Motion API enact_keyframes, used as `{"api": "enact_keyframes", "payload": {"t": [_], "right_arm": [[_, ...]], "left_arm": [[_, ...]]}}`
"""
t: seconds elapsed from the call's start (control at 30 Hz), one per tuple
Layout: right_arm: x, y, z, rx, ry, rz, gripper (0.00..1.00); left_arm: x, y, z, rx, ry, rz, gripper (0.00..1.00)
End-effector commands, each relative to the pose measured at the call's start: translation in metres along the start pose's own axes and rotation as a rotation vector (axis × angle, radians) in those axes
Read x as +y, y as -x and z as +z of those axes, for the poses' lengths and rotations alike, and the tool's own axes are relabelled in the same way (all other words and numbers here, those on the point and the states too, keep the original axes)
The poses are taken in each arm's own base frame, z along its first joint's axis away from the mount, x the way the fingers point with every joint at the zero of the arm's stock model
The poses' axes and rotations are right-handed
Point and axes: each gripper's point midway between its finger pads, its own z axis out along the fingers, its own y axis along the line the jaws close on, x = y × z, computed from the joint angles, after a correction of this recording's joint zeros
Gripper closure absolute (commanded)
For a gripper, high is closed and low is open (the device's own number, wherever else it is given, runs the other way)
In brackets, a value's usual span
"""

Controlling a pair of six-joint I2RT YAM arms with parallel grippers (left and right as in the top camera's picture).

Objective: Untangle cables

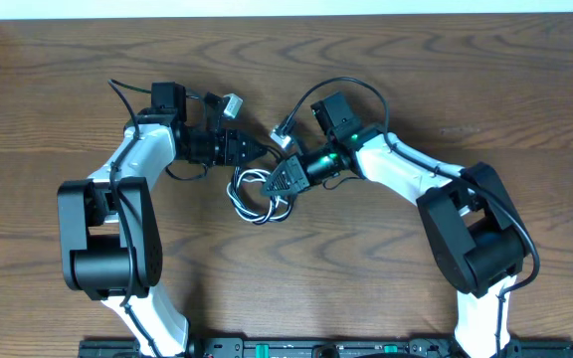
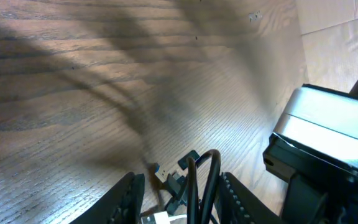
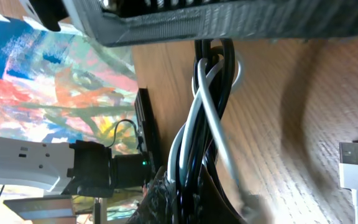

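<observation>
The cables (image 1: 256,198), one white and the others black, lie in tangled loops at the table's middle. My right gripper (image 1: 285,180) is shut on the bundle; in the right wrist view the white and black cables (image 3: 201,106) run up twisted out of its closed fingers (image 3: 182,194). My left gripper (image 1: 253,151) sits just left of the tangle, open. In the left wrist view a black cable loop (image 2: 199,177) stands between its spread fingers (image 2: 182,190), close to the right finger, with small plugs (image 2: 174,180) on the table beneath.
A silver wrist camera sits behind my left gripper and another between the two arms. A white USB plug (image 3: 356,165) lies on the wood at the right in the right wrist view. The table's back edge (image 1: 286,14) is far off.
</observation>
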Motion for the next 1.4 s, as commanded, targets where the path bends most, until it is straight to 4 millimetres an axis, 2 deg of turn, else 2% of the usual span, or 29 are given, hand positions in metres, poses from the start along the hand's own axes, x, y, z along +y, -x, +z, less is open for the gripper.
{"api": "enact_keyframes", "payload": {"t": [0.0, 0.13, 0.27, 0.37, 0.4, 0.53, 0.67, 0.83, 1.0, 1.2, 1.37], "right_arm": [[0.002, -0.004, 0.002, 0.014, 0.035, -0.009, 0.99], [0.002, -0.004, 0.002, 0.015, 0.035, -0.007, 0.99], [0.001, -0.006, 0.001, 0.020, 0.032, 0.006, 0.99], [0.001, -0.006, 0.001, 0.019, 0.029, 0.007, 0.99], [0.000, -0.006, 0.001, 0.019, 0.025, 0.007, 0.99], [-0.002, -0.006, 0.001, 0.017, 0.013, 0.010, 0.99], [-0.015, -0.007, 0.001, 0.013, -0.058, 0.039, 0.99], [-0.032, -0.010, -0.002, 0.005, -0.154, 0.114, 0.99], [-0.033, 0.003, -0.003, -0.046, -0.163, 0.182, 0.99], [-0.063, 0.011, -0.011, -0.136, -0.328, 0.345, 0.99], [-0.070, 0.014, -0.017, -0.159, -0.354, 0.359, 0.99]], "left_arm": [[0.002, -0.001, 0.000, 0.001, 0.009, 0.009, 0.60], [0.006, -0.002, 0.000, 0.005, 0.033, -0.001, 0.57], [0.039, -0.006, -0.005, 0.016, 0.227, -0.134, 0.58], [0.046, -0.006, -0.006, 0.013, 0.266, -0.167, 0.81], [0.046, -0.006, -0.006, 0.013, 0.266, -0.167, 0.86], [0.045, -0.006, -0.006, 0.013, 0.263, -0.167, 0.92], [0.043, -0.006, -0.006, 0.012, 0.249, -0.166, 0.93], [0.024, -0.002, -0.002, 0.002, 0.136, -0.158, 0.93], [0.009, 0.000, -0.001, -0.004, 0.049, -0.127, 0.93], [-0.005, 0.002, -0.001, -0.013, -0.034, -0.079, 0.93], [-0.005, 0.002, -0.001, -0.013, -0.036, -0.078, 0.92]]}}
